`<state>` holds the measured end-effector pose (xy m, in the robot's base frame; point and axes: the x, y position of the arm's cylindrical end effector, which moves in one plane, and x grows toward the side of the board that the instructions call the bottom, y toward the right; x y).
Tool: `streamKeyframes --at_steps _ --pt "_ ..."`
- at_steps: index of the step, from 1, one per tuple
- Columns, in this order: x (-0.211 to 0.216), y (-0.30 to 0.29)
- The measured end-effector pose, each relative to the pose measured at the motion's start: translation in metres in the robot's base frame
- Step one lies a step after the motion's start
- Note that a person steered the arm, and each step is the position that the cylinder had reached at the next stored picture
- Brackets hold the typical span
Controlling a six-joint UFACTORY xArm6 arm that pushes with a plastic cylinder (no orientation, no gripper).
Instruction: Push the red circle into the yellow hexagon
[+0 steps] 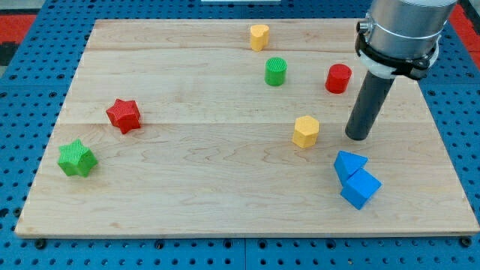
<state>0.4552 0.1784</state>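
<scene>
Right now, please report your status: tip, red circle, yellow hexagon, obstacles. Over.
My tip right of yellow hexagon, below red circle. Circle and hexagon apart. No block between them.

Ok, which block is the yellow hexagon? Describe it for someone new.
Start at my tip, on the wooden board's right half. The yellow hexagon sits just to its left, below the red circle. The other yellow block lies at the top edge.

the arm (401,30) is seen entering from the view's top right. the straight dark rod (367,101) is held nearly upright, and my tip (358,136) is set down at its lower end.
</scene>
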Motion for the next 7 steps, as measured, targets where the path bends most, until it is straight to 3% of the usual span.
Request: streamKeyframes --at_steps 1,2,3,4,5,6,7 --pt "-0.071 0.083" --pt "-0.157 0.074" --pt "-0.125 0.000" --pt "-0.046 -0.028" --pt "-0.060 -0.015" --pt "-0.118 -0.024" --pt "-0.088 -0.071"
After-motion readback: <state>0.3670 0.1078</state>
